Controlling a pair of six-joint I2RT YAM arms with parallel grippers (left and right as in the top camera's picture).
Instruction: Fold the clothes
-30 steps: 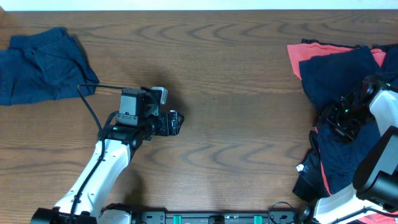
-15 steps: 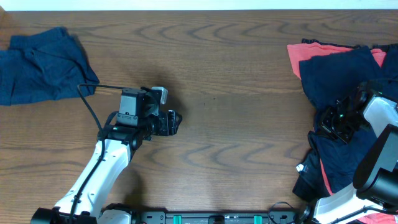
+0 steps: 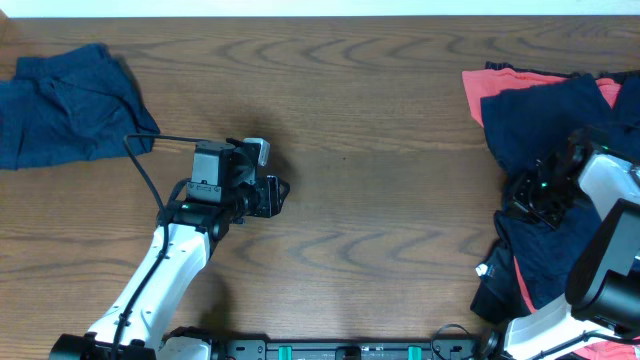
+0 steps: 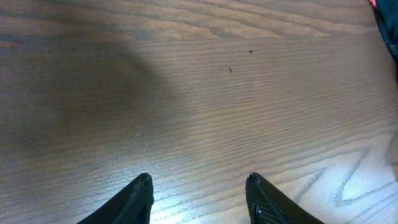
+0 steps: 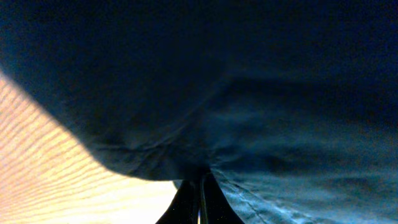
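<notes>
Navy + coral-red, that's the heap of tees (image 3: 540,115) at the right edge of the wood surface (image 3: 400,150). A coral-red tee (image 3: 478,92) pokes out on the far-left side of it.

Right hand (image 3: 527,197) is at the heap's left edge w/ its fingers pinched together on a navy fold (image 5: 249,93). Wrist cam shows the cloth bunched right at the tips. Can't tell which tee the fold belongs to tbh.

Left hand (image 3: 283,190) is over bare wood mid-surface, fingers (image 4: 140,198) apart, nothing btwn them.

One more navy tee (image 3: 65,105) lies folded at the far-left corner, well apart from both hands.
</notes>
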